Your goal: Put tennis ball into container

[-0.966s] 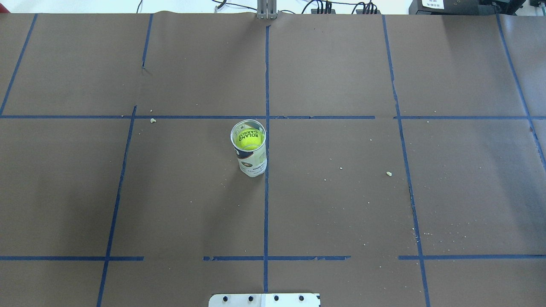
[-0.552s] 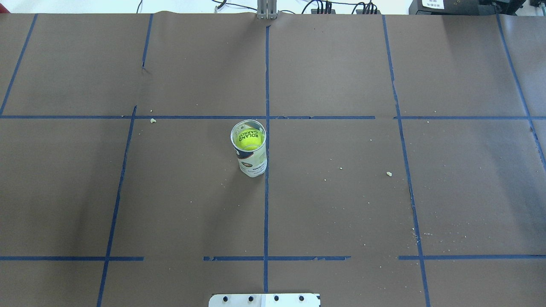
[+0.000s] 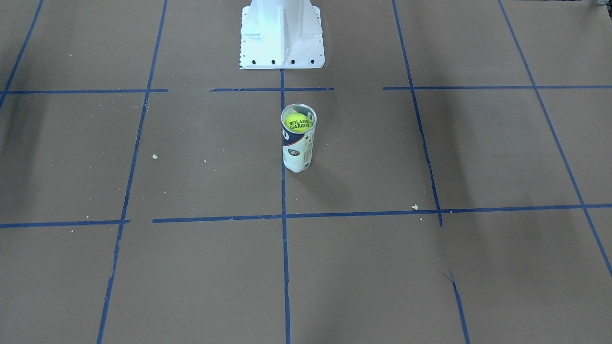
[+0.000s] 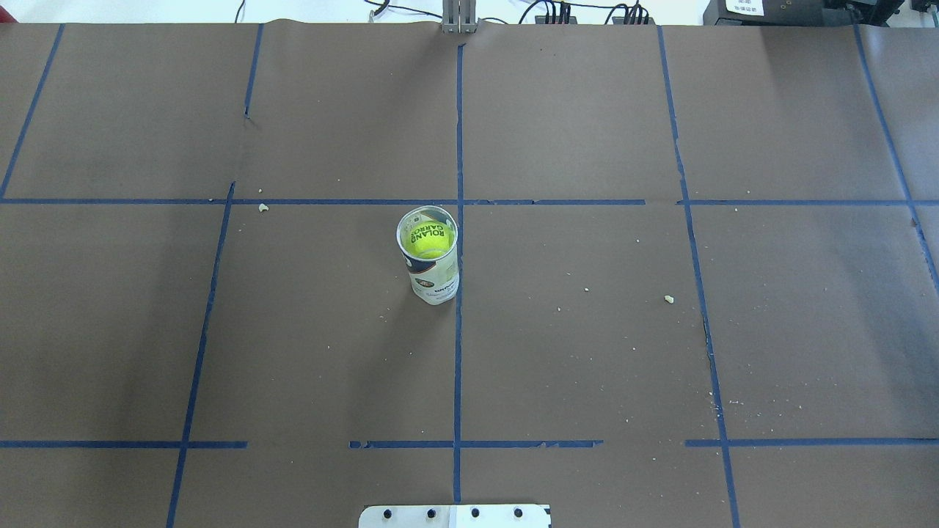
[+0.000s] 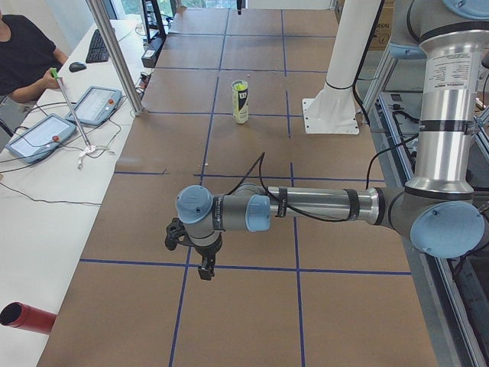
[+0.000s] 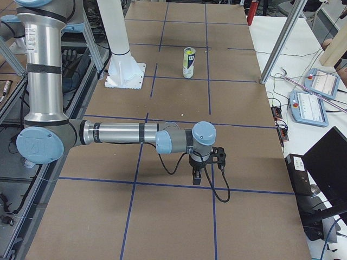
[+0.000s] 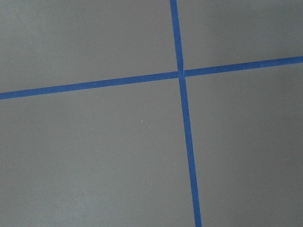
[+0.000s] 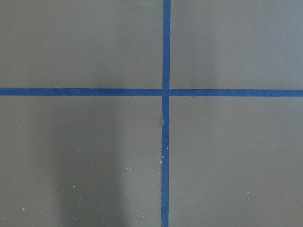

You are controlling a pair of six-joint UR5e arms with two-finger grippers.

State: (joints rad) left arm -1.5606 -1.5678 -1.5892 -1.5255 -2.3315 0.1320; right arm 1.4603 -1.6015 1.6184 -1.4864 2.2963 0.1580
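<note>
— Yellow-green tennis ball [image 4: 430,240]: where is it?
— High inside the upright container [image 4: 437,280], mid tabletop [image 4: 587,367]; the job looks done.
— The arms?
— Raised at opposite ends, probably to leave it clear. Both the left fingers [image 5: 205,270] and right fingers [image 6: 196,178] are spread.

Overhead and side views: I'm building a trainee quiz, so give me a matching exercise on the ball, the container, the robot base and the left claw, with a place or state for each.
Column 1
1. tennis ball
2. container
3. robot base
4. left claw

Column 2
A. white, at the table's edge
B. upright beside a blue tape line
C. hanging above the table, far from the container
D. inside the container, showing through its open top

Pairs: 1-D, 2-B, 3-A, 4-C
</note>
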